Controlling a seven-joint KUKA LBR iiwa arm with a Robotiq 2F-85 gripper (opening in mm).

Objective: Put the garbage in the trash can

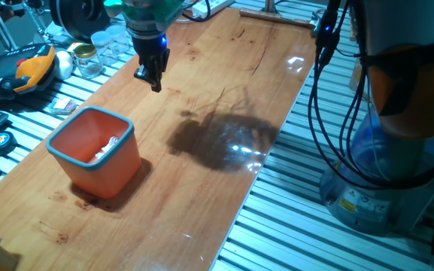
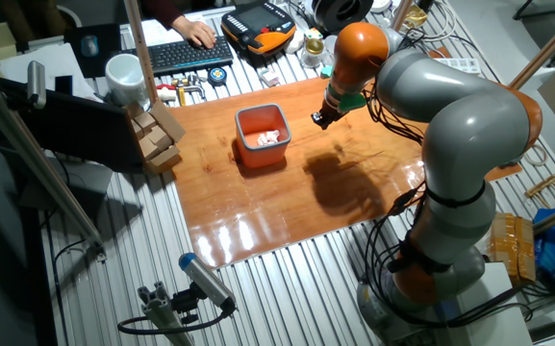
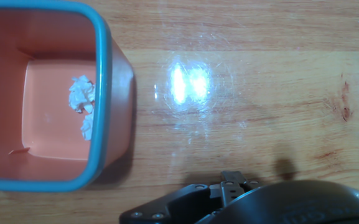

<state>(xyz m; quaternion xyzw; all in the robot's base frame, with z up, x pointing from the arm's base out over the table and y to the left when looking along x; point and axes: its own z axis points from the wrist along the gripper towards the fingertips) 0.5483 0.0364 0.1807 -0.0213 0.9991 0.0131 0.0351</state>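
Observation:
The orange trash can (image 1: 113, 170) with a light blue rim stands on the left part of the wooden table (image 1: 224, 68). White crumpled garbage (image 1: 107, 147) lies inside it, seen as scraps on the bin floor in the hand view (image 3: 79, 94). My gripper (image 1: 150, 80) hangs in the air above the table, behind and to the right of the can, and looks shut and empty. The other fixed view shows the can (image 2: 261, 152), the garbage (image 2: 269, 135) and the gripper (image 2: 320, 118) to its right. In the hand view the can's rim (image 3: 105, 93) is at the left.
Clear glass jars (image 1: 89, 60) and an orange-black tool (image 1: 32, 68) sit past the table's left edge. Cables (image 1: 329, 90) and the robot base (image 1: 382, 173) are at the right. Wooden blocks (image 2: 157, 135), a keyboard (image 2: 186, 56) and a white mug (image 2: 123, 75) lie beyond the board.

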